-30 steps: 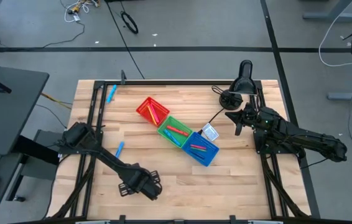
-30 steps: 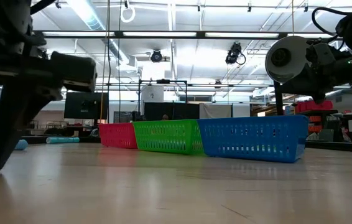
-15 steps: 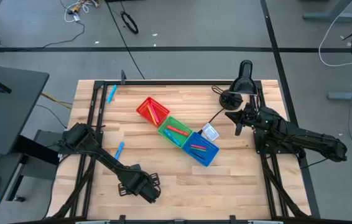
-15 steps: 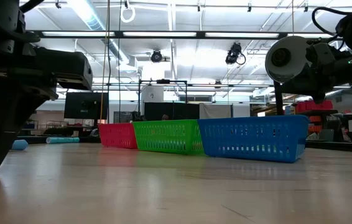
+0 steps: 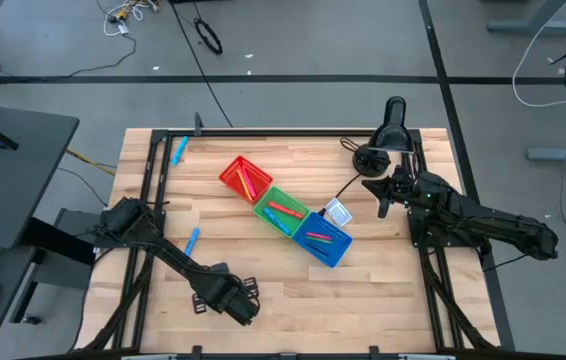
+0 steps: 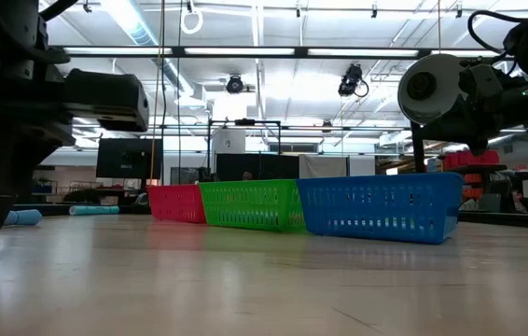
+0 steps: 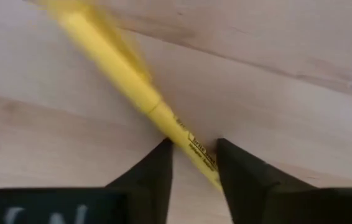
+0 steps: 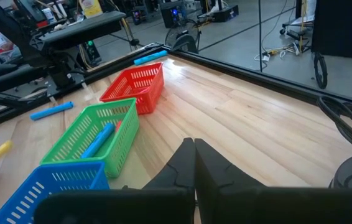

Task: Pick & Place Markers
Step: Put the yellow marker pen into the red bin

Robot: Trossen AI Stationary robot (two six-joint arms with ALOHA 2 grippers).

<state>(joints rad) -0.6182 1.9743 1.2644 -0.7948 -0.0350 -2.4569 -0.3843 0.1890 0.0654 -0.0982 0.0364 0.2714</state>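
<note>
The wooden table (image 5: 263, 270) carries three bins in a diagonal row, touching — red bin (image 5: 244, 178), green bin (image 5: 281, 211), blue bin (image 5: 323, 238) — each with markers inside. The left gripper (image 7: 191, 165) is down at the table's near edge, left of centre, its fingers (image 7: 154, 174) narrowed around a yellow marker (image 7: 129, 93) lying flat on the wood; whether they already pinch it I cannot tell. The right gripper (image 8: 194, 163) hovers at the far right side, fingers pressed together, holding nothing. Two loose blue markers lie on the left side — one (image 5: 192, 240) near the left arm, one (image 5: 180, 150) by the far corner.
</note>
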